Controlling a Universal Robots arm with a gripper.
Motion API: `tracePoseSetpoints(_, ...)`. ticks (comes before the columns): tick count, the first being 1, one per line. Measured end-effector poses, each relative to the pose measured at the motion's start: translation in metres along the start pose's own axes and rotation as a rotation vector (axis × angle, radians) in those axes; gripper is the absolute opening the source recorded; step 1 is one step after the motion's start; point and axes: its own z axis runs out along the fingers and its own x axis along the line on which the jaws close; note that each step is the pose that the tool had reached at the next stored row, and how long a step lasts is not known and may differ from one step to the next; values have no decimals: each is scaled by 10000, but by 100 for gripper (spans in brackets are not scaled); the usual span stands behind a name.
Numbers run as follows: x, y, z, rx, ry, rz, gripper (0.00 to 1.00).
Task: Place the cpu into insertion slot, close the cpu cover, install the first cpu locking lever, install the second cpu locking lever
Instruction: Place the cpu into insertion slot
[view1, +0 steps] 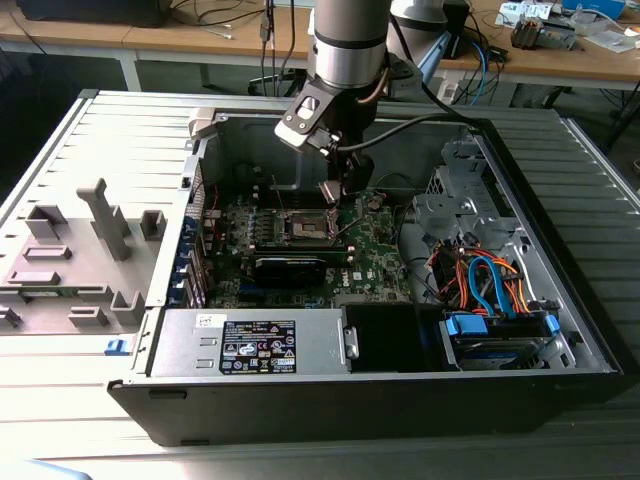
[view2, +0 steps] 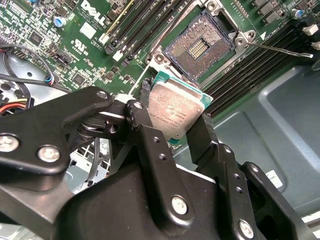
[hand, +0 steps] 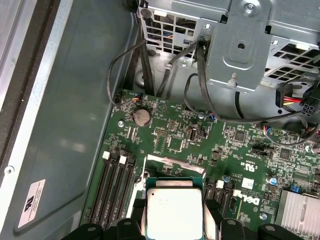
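Observation:
My gripper (view2: 168, 119) is shut on the cpu (view2: 175, 111), a flat square chip with a silver-grey top and green edge, one black finger on each side. In the exterior view the gripper (view1: 335, 193) hangs inside the open computer case, a little above the green board. It sits just toward the exterior view's right of the insertion slot (view1: 308, 228). The slot (view2: 200, 44) lies uncovered, its dark pin field showing inside a silver rim. A thin metal lever (view2: 280, 50) sticks out from one corner. In the first wrist view the cpu (hand: 173, 212) sits between the fingertips (hand: 216, 220).
A long black block (view1: 290, 266) lies on the board just in front of the slot. Black memory slots (view2: 260, 67) run beside the socket. A power supply (view1: 250, 345) fills the case front. The drive cage with coloured cables (view1: 490, 285) is at the exterior view's right, and a grey fixture tray (view1: 80, 250) at its left.

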Motion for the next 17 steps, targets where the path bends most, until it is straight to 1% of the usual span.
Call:
tracePoseSetpoints(6,0,0,2,-1,-6,98,54)
tracePoseSetpoints(7,0,0,3,-1,-12,184,54)
tracePoseSetpoints(9,0,-1,8,-4,-35,526,54)
tracePoseSetpoints(10,0,-1,9,-4,-38,586,54)
tracePoseSetpoints(17,0,-1,11,-5,-47,719,54)
